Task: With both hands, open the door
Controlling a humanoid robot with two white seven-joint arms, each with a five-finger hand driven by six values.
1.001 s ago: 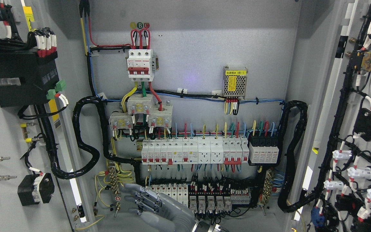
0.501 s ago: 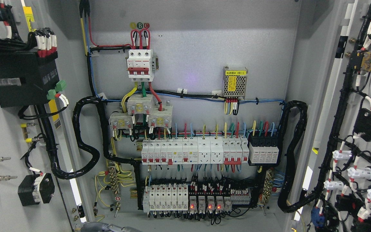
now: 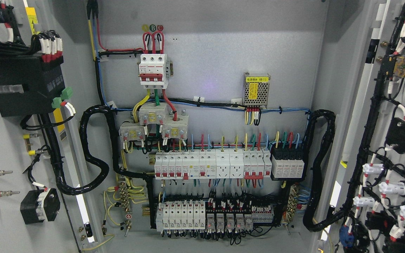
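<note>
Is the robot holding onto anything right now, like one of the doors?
Nothing is held. Neither robot hand shows in this view. The left door and right door both stand swung open, untouched, beside the wired cabinet back panel.

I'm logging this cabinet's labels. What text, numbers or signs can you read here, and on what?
"B", "C": round phase stickers above the main breaker.
"(B1)": yellow label on the power supply; its Chinese characters are too blurred to read.
Red logo on the main breaker, smaller breaker print: unreadable.
</note>
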